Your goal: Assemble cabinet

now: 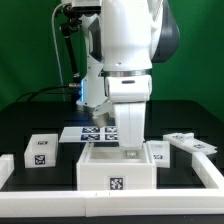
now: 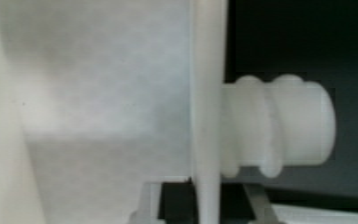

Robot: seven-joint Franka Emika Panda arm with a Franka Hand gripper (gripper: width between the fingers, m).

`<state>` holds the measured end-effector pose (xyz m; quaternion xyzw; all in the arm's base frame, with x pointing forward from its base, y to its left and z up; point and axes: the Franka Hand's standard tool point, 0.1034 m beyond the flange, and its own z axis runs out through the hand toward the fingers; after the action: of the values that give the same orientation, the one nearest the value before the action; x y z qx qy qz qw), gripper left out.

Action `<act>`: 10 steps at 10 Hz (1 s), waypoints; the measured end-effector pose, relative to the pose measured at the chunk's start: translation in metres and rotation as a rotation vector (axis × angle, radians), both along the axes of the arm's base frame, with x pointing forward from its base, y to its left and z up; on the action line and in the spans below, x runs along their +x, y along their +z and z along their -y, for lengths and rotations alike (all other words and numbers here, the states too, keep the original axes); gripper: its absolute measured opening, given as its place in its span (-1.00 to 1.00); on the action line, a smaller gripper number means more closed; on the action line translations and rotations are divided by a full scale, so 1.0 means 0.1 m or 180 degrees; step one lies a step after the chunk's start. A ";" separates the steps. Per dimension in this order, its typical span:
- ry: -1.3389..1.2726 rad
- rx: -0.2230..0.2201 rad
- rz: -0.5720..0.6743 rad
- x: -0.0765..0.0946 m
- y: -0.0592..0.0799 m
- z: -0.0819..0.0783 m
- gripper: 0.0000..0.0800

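Note:
The cabinet's open white box (image 1: 112, 168) stands in the front middle of the table, with a tag on its front face. My gripper (image 1: 130, 147) reaches down from above into the box, just right of its middle in the exterior view. In the wrist view, a thin white panel edge (image 2: 204, 110) runs between my dark fingers (image 2: 176, 203), and my gripper (image 2: 204, 205) is shut on it. A broad white face (image 2: 87, 110) lies on one side of that edge. A white ribbed round peg (image 2: 282, 125) juts out on the other side.
A small white tagged block (image 1: 40, 150) lies on the exterior view's left. More white tagged pieces (image 1: 190, 143) lie on its right. The marker board (image 1: 98, 133) sits behind the box. A low white rail (image 1: 212, 172) borders the black table.

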<state>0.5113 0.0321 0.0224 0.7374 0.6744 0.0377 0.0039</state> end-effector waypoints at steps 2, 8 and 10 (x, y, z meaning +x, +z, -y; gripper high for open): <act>0.0035 0.0043 0.0017 0.04 0.00 -0.20 -0.91; 0.0046 0.0077 -0.0045 0.08 0.00 -0.82 -0.91; -0.0085 0.0072 -0.0058 0.07 0.00 -0.82 -0.91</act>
<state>0.5184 0.1140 0.0225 0.7466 0.6641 0.0386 -0.0102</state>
